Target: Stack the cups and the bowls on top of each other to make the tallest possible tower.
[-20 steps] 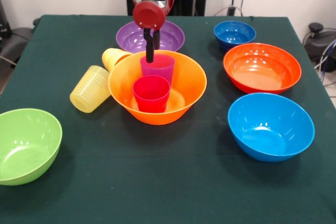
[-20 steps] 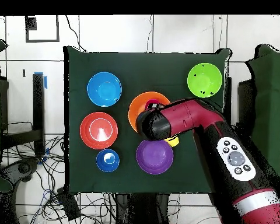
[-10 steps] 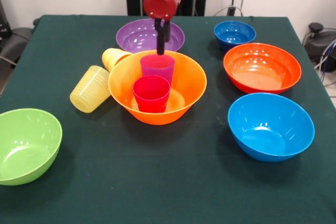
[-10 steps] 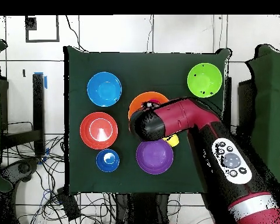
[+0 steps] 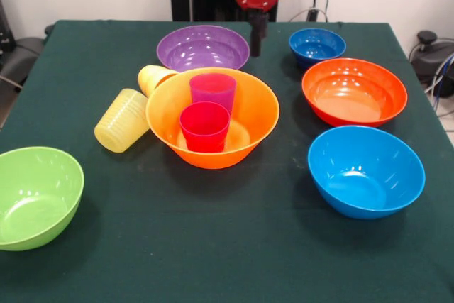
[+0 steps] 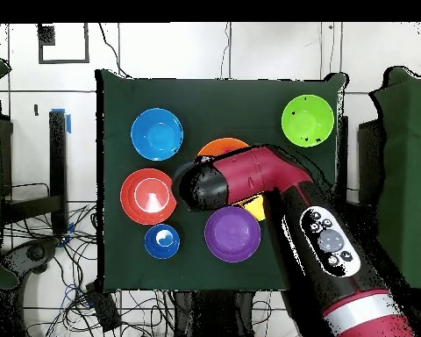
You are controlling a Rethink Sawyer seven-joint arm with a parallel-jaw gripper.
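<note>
Bowls sit spread across your table: nearest you the lime green bowl (image 5: 35, 195) and light blue bowl (image 5: 366, 170) lie apart, not yet stacked. Mid-table, the orange-yellow bowl (image 5: 245, 108) serves as tower base, so the red-pink cup (image 5: 205, 126) and purple cup (image 5: 213, 91) stand upright inside it. Farther back, your gripper (image 5: 255, 35) hangs between the purple bowl (image 5: 202, 47) and dark blue bowl (image 5: 316, 45), fingers wide open, holding nothing.
</note>
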